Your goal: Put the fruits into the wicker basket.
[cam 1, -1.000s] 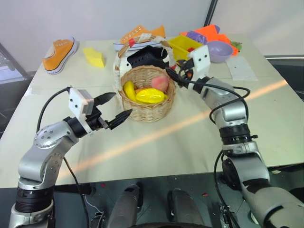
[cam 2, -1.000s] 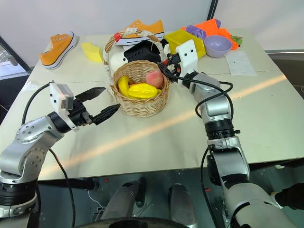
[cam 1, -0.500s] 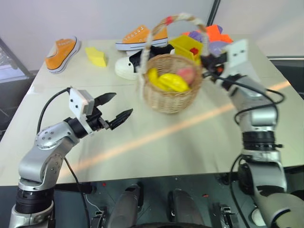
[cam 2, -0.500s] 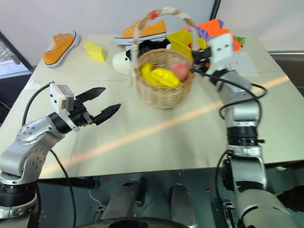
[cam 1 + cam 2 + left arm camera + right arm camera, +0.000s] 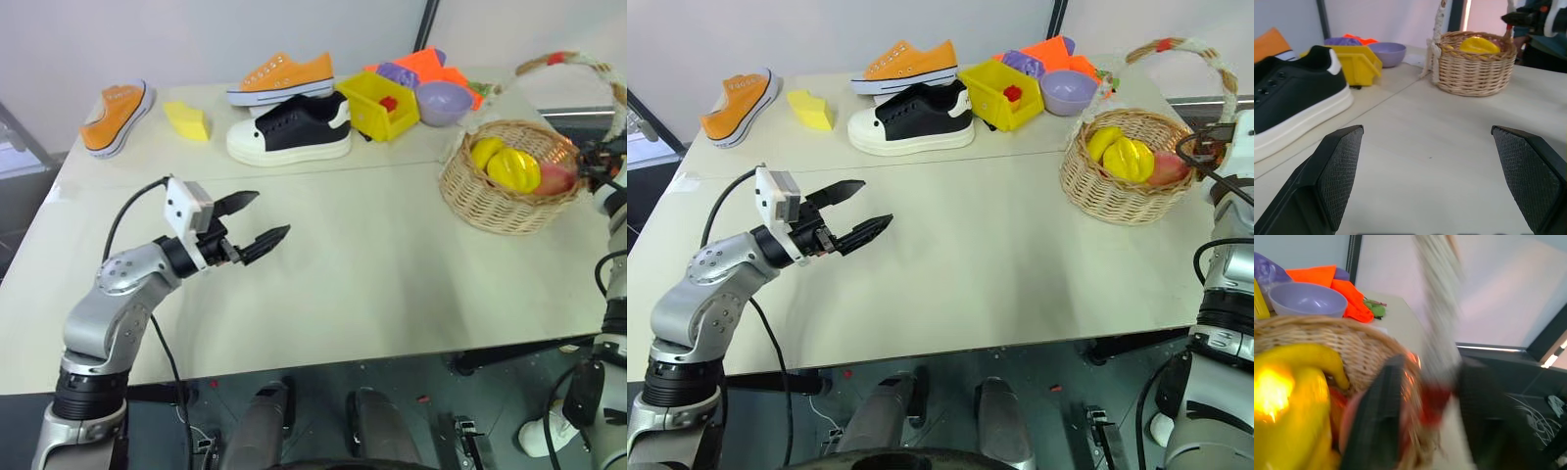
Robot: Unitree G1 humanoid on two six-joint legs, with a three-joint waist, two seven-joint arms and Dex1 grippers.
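Broadly, a pale table (image 5: 999, 255) fills the scene, and the wicker basket (image 5: 1122, 181) sits at about three o'clock on it, close to the right edge. Its tall cloth-wrapped handle (image 5: 1176, 54) arches over it. Inside lie the fruits (image 5: 1127, 157): a yellow banana-like piece, a lumpy yellow fruit and a pink-red peach (image 5: 1168, 168) against the right wall. No fruit shows loose on the table, so the job looks done or nearly so.

At twelve o'clock stand a black shoe (image 5: 911, 117), an orange shoe (image 5: 906, 64), a yellow bin (image 5: 1001, 90) and a purple bowl (image 5: 1068, 93). At ten o'clock lie a second orange shoe (image 5: 735, 103) and a pale yellow wedge (image 5: 811, 108).

The right gripper (image 5: 1422, 431) is at the basket's right rim, with the handle's base between its blurred fingers; whether they grip it I cannot tell. This arm is far nearer.

The left gripper (image 5: 857, 211) hangs at eight o'clock, fingers spread wide and holding nothing, pointing across toward the basket, which lies well apart from it at roughly two o'clock.
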